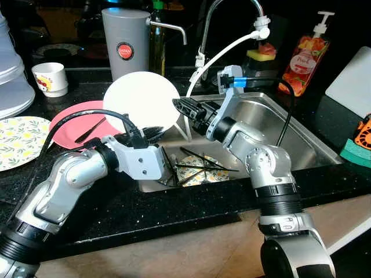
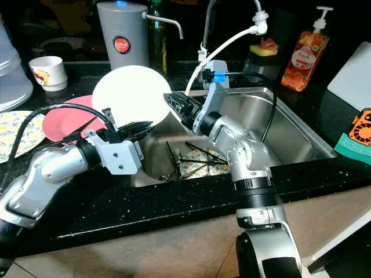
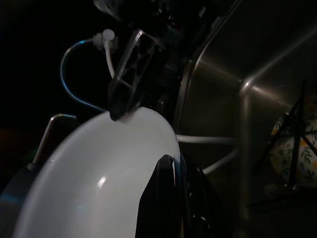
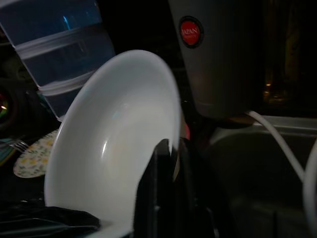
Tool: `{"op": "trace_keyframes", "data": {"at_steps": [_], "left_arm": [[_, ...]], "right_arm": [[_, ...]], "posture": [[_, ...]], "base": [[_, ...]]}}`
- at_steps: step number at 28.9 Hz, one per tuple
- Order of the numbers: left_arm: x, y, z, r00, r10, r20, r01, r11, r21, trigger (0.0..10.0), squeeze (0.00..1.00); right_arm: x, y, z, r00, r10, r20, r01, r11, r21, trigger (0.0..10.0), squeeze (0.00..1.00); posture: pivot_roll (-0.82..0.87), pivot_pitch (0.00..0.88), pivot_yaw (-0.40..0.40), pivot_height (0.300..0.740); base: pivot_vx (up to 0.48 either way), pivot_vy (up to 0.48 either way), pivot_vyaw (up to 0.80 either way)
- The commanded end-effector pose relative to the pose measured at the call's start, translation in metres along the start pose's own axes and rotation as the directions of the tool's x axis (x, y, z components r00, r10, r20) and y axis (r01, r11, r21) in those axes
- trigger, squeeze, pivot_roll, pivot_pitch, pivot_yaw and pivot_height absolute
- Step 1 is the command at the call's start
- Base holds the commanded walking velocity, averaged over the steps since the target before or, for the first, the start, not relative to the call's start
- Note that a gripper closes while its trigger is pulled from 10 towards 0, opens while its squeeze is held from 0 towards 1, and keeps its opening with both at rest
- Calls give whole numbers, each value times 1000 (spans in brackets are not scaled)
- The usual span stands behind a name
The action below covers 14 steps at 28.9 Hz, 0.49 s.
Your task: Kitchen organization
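Black speckled stone countertop (image 1: 174, 208) runs along the near edge, around a steel sink (image 1: 301, 136). Left gripper (image 1: 152, 134) pinches the lower rim of one round white plate (image 1: 141, 101), held upright over the sink's left edge. Right gripper (image 1: 183, 106) clamps its right rim. One floral plate (image 1: 200, 171) under black chopsticks lies in the basin. One pink plate (image 1: 75, 123) behind, one white mug (image 1: 51, 78) beyond.

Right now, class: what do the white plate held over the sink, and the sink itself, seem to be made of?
The white plate, held by the left gripper and right gripper, looks like glazed ceramic, though it could be melamine: smooth, opaque, with soft glossy highlights. The sink looks like brushed stainless steel: grey metallic sheen with streaked reflections.
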State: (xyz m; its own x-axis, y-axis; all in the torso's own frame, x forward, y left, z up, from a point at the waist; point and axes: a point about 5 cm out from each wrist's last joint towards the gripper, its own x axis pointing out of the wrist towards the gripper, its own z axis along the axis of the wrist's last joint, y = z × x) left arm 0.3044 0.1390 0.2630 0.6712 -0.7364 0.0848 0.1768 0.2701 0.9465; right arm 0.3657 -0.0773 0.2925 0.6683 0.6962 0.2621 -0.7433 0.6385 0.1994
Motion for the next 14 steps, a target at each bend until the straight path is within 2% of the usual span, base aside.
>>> {"op": "trace_keyframes", "data": {"at_steps": [1,13,14], "left_arm": [[5,6,14,997,11,82,-14,999,34,0,0],[4,7,14,996,28,85,-31,999,37,0,0],[5,11,16,992,71,101,-73,997,9,0,63]], "right_arm": [[0,2,-4,1000,9,-17,-9,1000,3,0,0],[2,2,-3,1000,13,-5,-13,1000,-9,0,0],[1,1,-2,1000,6,-1,-6,1000,-13,0,0]], "posture": [[8,73,-43,740],[8,65,-50,740],[5,61,-52,740]], "base": [[0,0,0],[0,0,0],[0,0,0]]}}
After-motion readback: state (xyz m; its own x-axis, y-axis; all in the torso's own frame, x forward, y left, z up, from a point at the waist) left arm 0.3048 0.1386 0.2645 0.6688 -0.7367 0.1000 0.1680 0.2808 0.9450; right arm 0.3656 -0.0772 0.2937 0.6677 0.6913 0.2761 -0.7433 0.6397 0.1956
